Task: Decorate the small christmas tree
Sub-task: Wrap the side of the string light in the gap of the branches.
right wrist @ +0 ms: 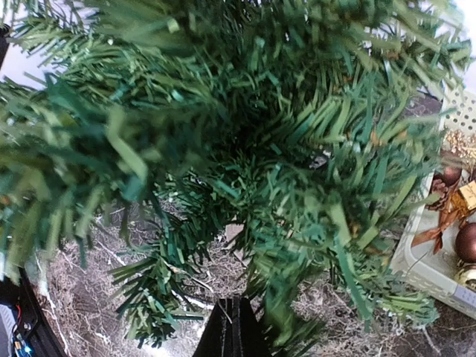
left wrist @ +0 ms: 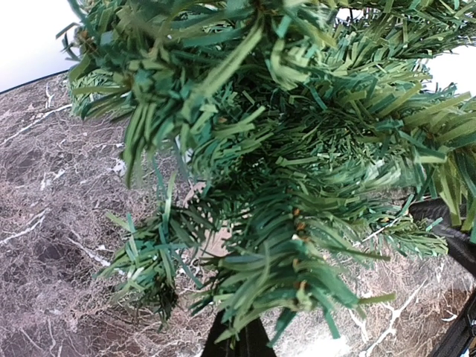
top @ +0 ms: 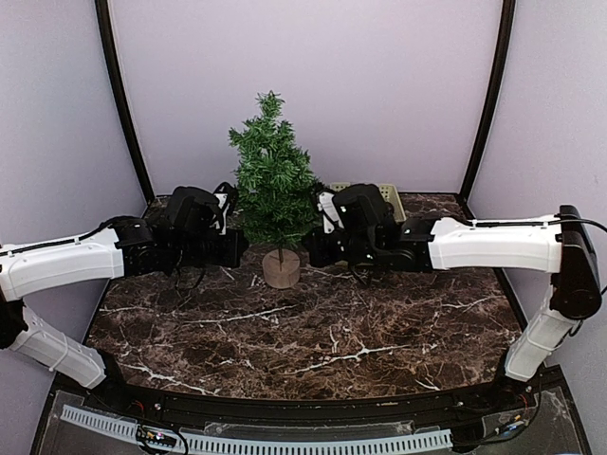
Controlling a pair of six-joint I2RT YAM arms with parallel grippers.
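Green small christmas tree [top: 274,180] is standing upright between left gripper [top: 241,248] and right gripper [top: 309,253], both sitting fully closed, equally near.

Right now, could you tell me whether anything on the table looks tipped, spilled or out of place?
Nothing stands out. The small christmas tree stands upright, and the ornaments lie inside their white basket beside it.
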